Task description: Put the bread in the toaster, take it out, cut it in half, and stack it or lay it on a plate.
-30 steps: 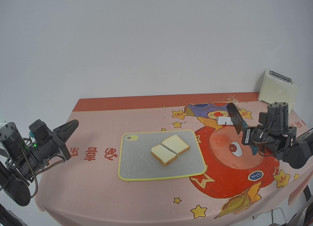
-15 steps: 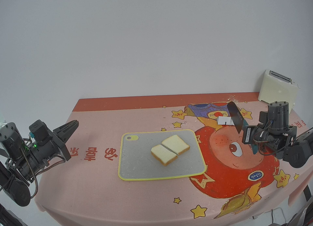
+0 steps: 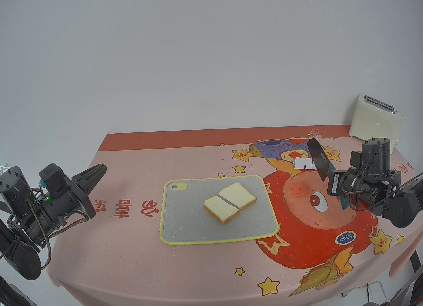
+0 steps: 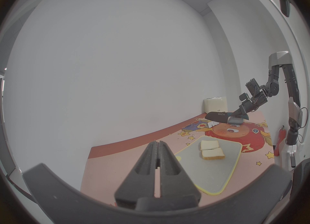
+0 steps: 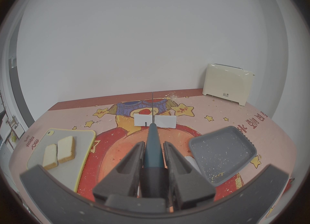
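Our left fingers [image 4: 150,157] are pressed together and empty at the 9 o'clock edge of the bench [image 3: 132,249]. At 3 o'clock our right fingers [image 5: 129,166] clamp the knife [image 3: 318,158] by its handle, blade clear of the cloth. We see the bread [image 3: 230,202], two halves side by side, on the cutting board [image 3: 185,227] mid-bench, with open cloth all round. The toaster [image 3: 375,121] stands at 2 o'clock.

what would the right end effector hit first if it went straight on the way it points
Probably the white stand on the table, straight beyond the held knife; depth is unclear.
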Robot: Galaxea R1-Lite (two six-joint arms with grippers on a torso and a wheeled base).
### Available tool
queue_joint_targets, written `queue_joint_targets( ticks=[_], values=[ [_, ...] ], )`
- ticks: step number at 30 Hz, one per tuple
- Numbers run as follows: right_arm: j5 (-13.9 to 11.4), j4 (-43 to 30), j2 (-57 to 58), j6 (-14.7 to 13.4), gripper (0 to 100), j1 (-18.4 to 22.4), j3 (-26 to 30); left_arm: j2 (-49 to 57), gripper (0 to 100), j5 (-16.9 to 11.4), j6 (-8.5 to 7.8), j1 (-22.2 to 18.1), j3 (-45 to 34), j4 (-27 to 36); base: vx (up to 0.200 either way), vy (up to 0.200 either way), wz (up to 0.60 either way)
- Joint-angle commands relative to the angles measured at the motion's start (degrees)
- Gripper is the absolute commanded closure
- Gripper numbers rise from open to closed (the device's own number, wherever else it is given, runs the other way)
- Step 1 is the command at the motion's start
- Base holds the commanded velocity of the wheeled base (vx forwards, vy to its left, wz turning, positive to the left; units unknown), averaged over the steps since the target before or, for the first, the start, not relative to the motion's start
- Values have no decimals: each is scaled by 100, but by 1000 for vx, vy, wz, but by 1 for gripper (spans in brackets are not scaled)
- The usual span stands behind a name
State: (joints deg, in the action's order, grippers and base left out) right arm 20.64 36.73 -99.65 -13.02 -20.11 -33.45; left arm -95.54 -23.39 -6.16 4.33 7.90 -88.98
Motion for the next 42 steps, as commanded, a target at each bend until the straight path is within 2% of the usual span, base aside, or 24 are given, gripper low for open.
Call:
queue_joint_targets(
  ticks=[1, 42],
  values=[
    [2, 1, -2, 1, 100, -1, -4, -9, 100, 1, 0, -2, 1, -102, 0, 0, 0],
    [54, 80, -354, -16, 100, -63, 260, 0, 100, -16, -8, -2, -8, -102, 0, 0, 0]
  ],
)
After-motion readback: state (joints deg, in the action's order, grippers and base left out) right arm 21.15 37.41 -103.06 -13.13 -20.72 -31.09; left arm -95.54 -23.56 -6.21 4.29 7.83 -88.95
